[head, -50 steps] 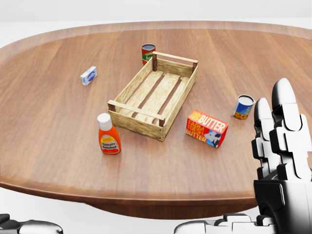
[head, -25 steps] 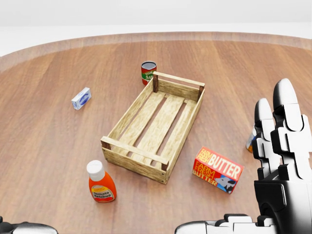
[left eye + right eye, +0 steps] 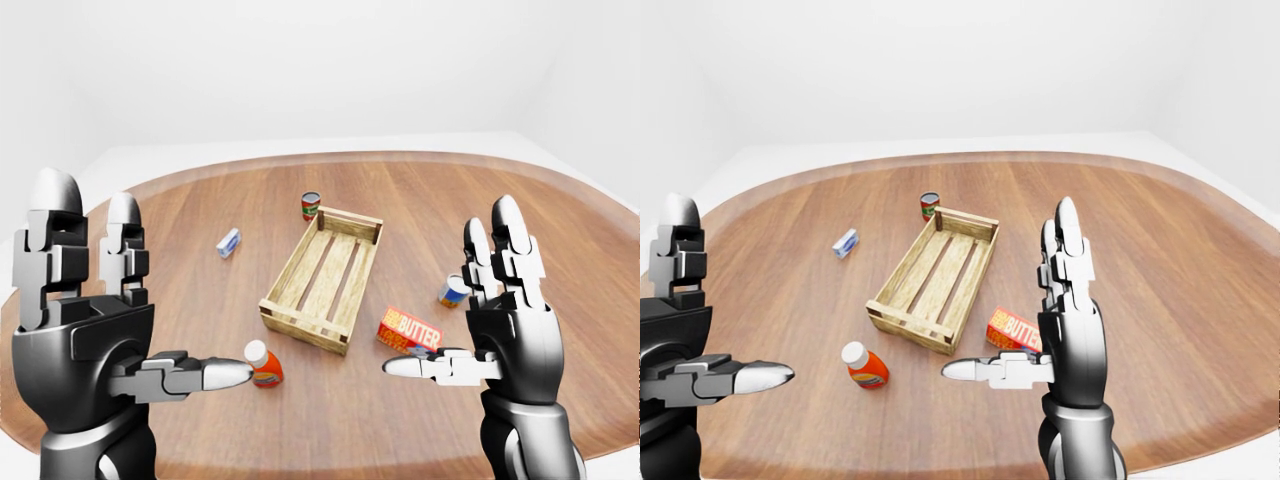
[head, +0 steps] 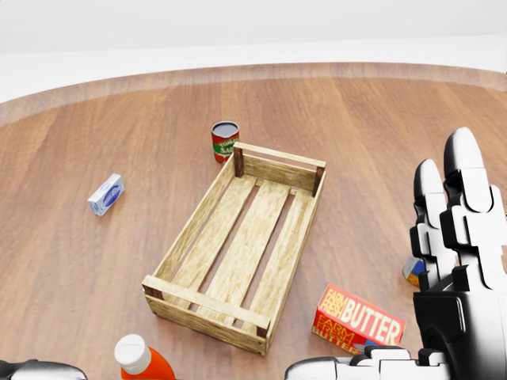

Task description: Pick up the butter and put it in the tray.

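My right hand (image 3: 505, 330) is wide open and holding nothing, same for my left hand (image 3: 95, 330). The butter (image 4: 358, 320) lies flat just right of the wooden tray's (image 4: 207, 313) near corner, label up, long axis slanting toward me to the right. I'd drop the right hand over it and pinch across the short sides.

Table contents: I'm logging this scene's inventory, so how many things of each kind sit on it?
Cans: 2 (red-labelled can, blue can)
Ketchup bottles: 1
Butter boxes: 1
Small blue-white boxes: 1
Wooden trays: 1
Total: 6
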Robot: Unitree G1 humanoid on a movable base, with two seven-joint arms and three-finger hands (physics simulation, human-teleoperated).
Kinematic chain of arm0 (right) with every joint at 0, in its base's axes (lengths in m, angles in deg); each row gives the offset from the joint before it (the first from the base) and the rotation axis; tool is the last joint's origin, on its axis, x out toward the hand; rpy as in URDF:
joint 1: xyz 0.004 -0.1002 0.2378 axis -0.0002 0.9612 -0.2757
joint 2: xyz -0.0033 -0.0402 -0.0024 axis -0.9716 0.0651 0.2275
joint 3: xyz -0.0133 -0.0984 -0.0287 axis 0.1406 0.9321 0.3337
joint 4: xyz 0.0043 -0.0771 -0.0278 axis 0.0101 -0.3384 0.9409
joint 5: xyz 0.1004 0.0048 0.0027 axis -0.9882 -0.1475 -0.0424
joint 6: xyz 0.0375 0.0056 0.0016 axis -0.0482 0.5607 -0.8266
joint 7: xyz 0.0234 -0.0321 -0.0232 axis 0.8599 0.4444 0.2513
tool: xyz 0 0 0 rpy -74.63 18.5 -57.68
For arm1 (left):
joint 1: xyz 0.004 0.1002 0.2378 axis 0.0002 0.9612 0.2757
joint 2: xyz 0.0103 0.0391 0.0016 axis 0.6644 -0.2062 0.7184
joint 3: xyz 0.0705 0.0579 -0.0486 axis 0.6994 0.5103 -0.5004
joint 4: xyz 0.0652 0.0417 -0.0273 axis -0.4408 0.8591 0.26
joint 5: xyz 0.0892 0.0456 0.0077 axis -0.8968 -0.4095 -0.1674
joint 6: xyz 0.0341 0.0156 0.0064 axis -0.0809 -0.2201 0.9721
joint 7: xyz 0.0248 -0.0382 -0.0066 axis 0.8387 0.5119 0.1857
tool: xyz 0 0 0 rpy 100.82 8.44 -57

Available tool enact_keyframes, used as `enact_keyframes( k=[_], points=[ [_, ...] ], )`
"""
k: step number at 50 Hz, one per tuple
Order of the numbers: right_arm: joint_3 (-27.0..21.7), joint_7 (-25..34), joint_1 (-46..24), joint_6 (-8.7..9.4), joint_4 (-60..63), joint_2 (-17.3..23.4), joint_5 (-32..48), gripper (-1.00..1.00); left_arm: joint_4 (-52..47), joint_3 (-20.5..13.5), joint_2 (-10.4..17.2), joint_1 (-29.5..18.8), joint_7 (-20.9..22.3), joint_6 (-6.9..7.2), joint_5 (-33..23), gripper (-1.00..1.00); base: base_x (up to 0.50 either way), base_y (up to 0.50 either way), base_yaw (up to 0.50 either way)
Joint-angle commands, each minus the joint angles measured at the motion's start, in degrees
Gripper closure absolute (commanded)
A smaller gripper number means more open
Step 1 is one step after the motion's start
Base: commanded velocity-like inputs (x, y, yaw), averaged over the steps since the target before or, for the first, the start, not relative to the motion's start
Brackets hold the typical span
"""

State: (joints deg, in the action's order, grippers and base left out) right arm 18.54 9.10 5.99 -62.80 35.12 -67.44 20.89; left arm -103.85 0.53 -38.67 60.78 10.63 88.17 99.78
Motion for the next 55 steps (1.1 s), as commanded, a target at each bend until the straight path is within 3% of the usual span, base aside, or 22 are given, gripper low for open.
enact_keyframes(
  k=[1, 6, 17, 22, 27, 32, 33, 39, 40, 55],
  points=[
    [-0.55, 0.20, 0.14, 0.00, -0.34, -0.20, -0.17, -1.00, -0.02, -0.36, 0.13, -0.34, -0.21, 0.00, 0.34, -1.00, 0.50, -0.03, 0.00],
    [-1.19, 0.25, -0.31, 0.00, -1.41, -0.53, -0.53, -1.00, 0.20, -0.57, 0.26, -0.59, -0.32, 0.00, 0.55, -1.00, 0.50, -0.03, 0.00],
    [-3.03, 1.32, 0.35, 0.00, 0.30, -0.71, -1.72, -1.00, 0.71, 0.19, 0.30, -0.17, -0.13, 0.00, 0.11, -1.00, 0.01, 0.00, 0.00],
    [-8.89, 5.04, 1.80, 0.00, 3.40, -1.29, -2.30, -1.00, 1.18, 0.27, 0.31, -0.18, 0.07, 0.00, -0.06, -1.00, 0.00, 0.00, 0.00],
    [-17.89, 11.65, -1.18, 0.00, 7.71, -2.46, -1.76, -1.00, 0.75, -0.25, 0.31, -0.16, 0.06, 0.00, 0.27, -1.00, 0.00, 0.00, 0.00],
    [-22.29, 17.77, -3.50, 0.00, 7.99, -3.05, 1.92, -1.00, 0.44, -0.11, 0.15, 0.05, 0.14, 0.00, 0.09, -1.00, 0.00, 0.00, 0.00],
    [-22.36, 19.00, -4.15, 0.00, 4.10, -1.28, 4.79, -1.00, 0.48, -0.13, 0.12, 0.18, 0.25, 0.00, 0.03, -1.00, 0.00, 0.00, 0.00],
    [-21.20, 24.97, -6.50, 0.00, -0.26, 0.36, 13.79, -1.00, 0.50, -0.22, 0.16, 0.02, 0.30, 0.00, 0.14, -1.00, 0.00, 0.00, 0.00],
    [-23.94, 27.56, -5.85, 0.00, -14.73, 3.22, 13.91, -1.00, 0.48, -0.37, 0.18, 0.00, 0.35, 0.00, 0.08, -1.00, 0.00, 0.00, 0.00],
    [-24.38, 32.34, -7.98, 0.00, -18.18, 1.13, 20.30, -1.00, 0.04, -0.84, 0.24, -0.34, 0.20, 0.00, 0.34, -1.00, 0.00, 0.00, 0.00]
  ],
)
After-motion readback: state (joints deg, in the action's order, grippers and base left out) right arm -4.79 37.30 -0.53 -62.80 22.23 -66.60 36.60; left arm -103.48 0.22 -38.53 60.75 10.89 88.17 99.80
